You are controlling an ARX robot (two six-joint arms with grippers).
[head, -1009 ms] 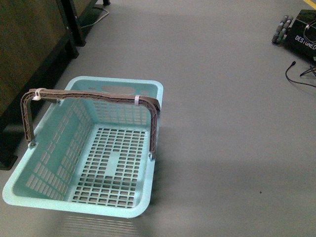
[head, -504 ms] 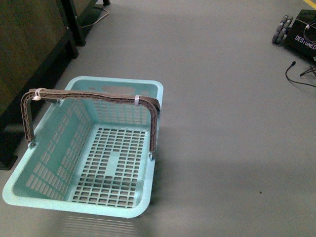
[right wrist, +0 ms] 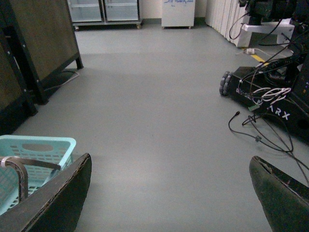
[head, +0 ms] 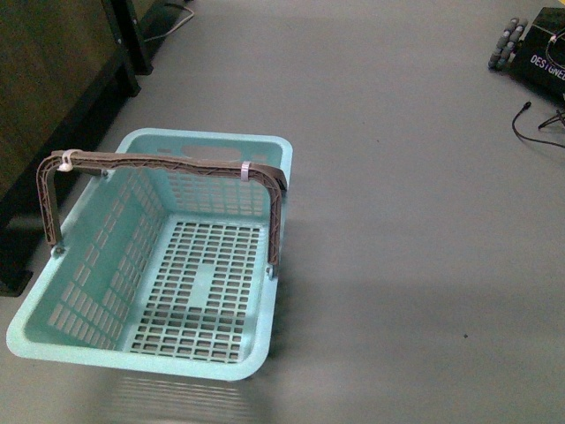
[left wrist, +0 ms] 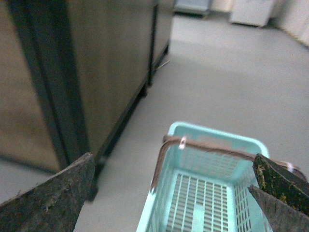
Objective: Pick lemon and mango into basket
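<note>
Everything in the front view has slid a little up the picture since a second ago, the basket (head: 212,140) and the black wheeled base (head: 540,55) alike, so it looks as if the camera shifted rather than the things. The turquoise basket stands on the grey floor (head: 415,221), toward the robot's left and close in front of it. Its brown-grey handle (head: 168,162) is upright across the middle, with two white clips (head: 245,170) on it. Just beside its left side stands a dark cabinet (head: 44,79) on black legs. The wheeled base sits well apart at the far right, with a black cable (head: 535,118) lying near it.

From its wrist camera the left gripper (left wrist: 173,162) hangs short of the basket, its two fingers spread wide with nothing between them. The right gripper (right wrist: 170,162) is likewise spread wide over bare floor, the basket's corner showing off to one side.
</note>
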